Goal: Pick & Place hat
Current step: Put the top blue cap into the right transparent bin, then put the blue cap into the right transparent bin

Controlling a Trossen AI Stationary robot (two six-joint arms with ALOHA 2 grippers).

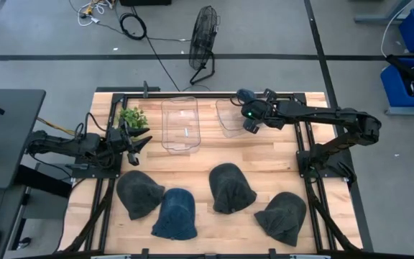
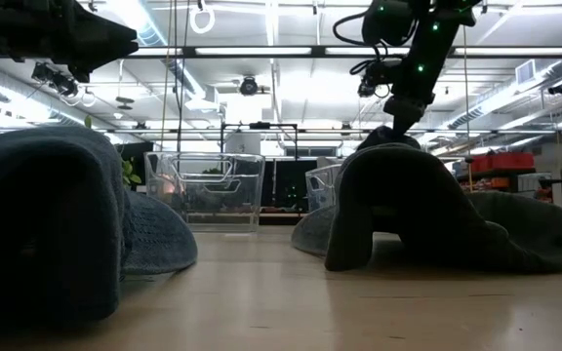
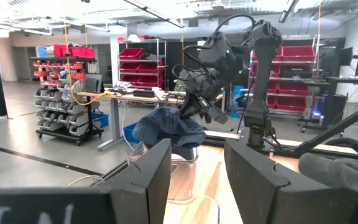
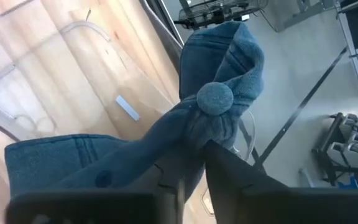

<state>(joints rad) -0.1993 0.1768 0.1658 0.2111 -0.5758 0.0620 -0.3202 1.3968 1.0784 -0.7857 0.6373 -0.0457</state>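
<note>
Nearest the low camera: dark hat [image 2: 37, 219], large at the picture's left edge, lying on the wooden table [image 1: 200, 162]; beside it its lower blue brim [image 2: 159, 239], partly hidden.

Item, front row of the table, seen from above: four hats, namely a dark grey hat [image 1: 139, 193], a blue denim hat [image 1: 175, 214] touching it, a second dark grey hat [image 1: 231, 187] set apart, and a third [image 1: 282, 216] toward the right.

Item, back row: two clear plastic bins, the left bin [image 1: 180, 124] and the right bin [image 1: 228, 117], just beside one another. A small green plant [image 1: 132, 116] stands near the left bin.

Item, right gripper [image 1: 246, 109]: raised over the right bin, fingers clenched on a blue denim cap [image 4: 213, 118]; the cap hangs bunched from the pinch, its top button [image 4: 214, 98] visible. The left wrist view shows the same cap [image 3: 168, 129] aloft above the bin.

Item, left gripper [image 1: 136, 141]: at the table's left edge near the plant, fingers [image 3: 151, 171] parted, nothing between them.

Item, off the table: a floor fan [image 1: 204, 39] beyond the back edge.
</note>
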